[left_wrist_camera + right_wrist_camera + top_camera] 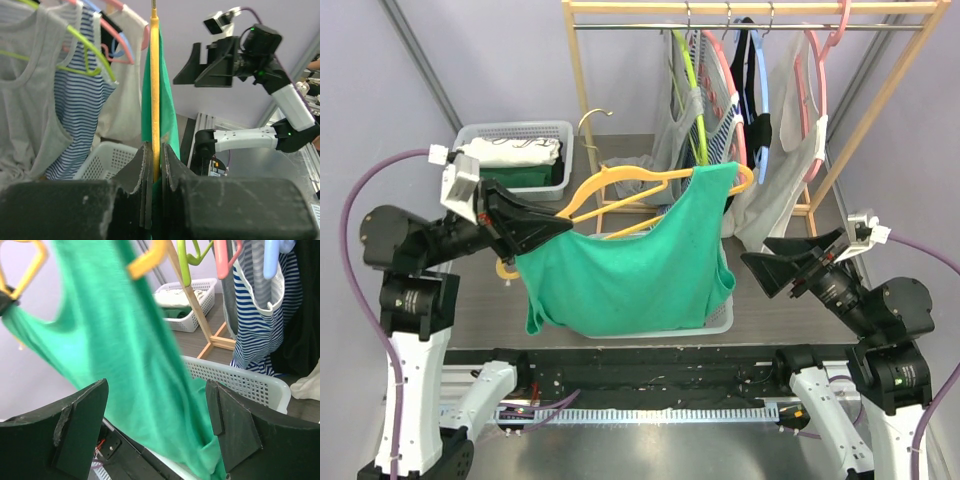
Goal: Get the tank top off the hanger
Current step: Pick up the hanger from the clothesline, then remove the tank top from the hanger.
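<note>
Pressed together on my left gripper (155, 152), the fingers pinch the yellow hanger (155, 90), with a fold of the green tank top (169, 125) caught alongside it. My right gripper (157, 387) has its fingers spread wide. The cloth hangs just ahead of them, touching neither as far as I can tell. From above, the tank top drapes slack from the hanger, one strap over its right end and the hem sagging over the white basket (722, 318) before the clothes rack (620, 6).
</note>
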{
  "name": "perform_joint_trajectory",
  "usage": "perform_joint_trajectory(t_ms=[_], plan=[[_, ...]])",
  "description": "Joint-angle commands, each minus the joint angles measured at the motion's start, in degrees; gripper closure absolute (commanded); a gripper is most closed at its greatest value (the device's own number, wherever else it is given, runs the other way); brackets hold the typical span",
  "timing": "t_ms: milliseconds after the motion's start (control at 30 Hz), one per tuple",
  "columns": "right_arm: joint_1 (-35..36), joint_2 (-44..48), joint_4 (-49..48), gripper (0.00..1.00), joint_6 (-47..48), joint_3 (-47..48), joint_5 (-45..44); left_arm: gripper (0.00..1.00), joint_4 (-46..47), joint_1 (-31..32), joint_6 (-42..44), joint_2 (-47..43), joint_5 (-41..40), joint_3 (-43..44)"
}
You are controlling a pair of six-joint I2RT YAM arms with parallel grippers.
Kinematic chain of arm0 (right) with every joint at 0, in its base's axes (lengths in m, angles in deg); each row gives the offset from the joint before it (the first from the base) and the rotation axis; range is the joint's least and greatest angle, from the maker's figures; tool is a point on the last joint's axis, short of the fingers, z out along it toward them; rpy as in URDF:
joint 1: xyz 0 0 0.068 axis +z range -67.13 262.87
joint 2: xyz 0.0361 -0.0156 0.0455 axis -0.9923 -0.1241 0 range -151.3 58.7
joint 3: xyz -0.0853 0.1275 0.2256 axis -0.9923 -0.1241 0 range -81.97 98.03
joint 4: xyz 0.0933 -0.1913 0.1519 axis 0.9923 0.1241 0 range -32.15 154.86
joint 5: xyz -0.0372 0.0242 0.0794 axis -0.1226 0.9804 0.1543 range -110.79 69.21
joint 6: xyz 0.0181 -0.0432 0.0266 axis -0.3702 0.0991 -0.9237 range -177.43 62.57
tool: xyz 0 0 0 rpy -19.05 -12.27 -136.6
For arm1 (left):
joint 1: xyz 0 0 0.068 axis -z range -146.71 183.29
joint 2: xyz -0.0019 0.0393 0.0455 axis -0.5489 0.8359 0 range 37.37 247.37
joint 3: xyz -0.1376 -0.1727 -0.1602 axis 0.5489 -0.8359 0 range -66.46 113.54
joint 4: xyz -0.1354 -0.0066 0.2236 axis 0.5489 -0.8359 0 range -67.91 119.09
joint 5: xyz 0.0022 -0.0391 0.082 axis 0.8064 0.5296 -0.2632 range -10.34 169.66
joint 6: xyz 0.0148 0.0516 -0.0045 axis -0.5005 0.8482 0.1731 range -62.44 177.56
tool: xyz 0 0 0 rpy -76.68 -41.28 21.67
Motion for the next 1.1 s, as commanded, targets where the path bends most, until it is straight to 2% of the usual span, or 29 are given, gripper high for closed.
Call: perform_joint_trajectory(t_ms=[0, 167, 367, 533, 733, 1067], plan=[[0.43, 0.31, -1.92, 0.13, 0.05, 0.96, 2.36, 1.00, -1.21, -0.37, 4.22, -0.03, -4.78, -1.81], [0.43, 0.31, -5.25, 0.14, -1.35, -2.11, 1.92, 1.00, -1.38, 0.15, 4.40, 1.20, -3.82, -2.60], [0.43, -3.47, -16.59, 0.16, -5.92, -6.60, 3.24, 0.99, -1.56, 0.59, 3.87, 0.94, 0.04, -4.27], [0.43, -7.16, -24.23, 0.21, -8.91, -7.30, 4.82, 1.00, -1.74, 1.30, 5.01, 1.03, 0.05, -6.21], [0.43, -10.41, -27.84, 0.29, -10.23, -7.57, 4.56, 1.00, -0.86, 3.14, 8.87, 2.25, -5.74, -6.12], [4.03, -16.83, -27.67, 0.30, -7.86, -4.93, 0.43, 1.00, -0.86, 5.08, 13.27, 4.80, -8.12, -4.71]])
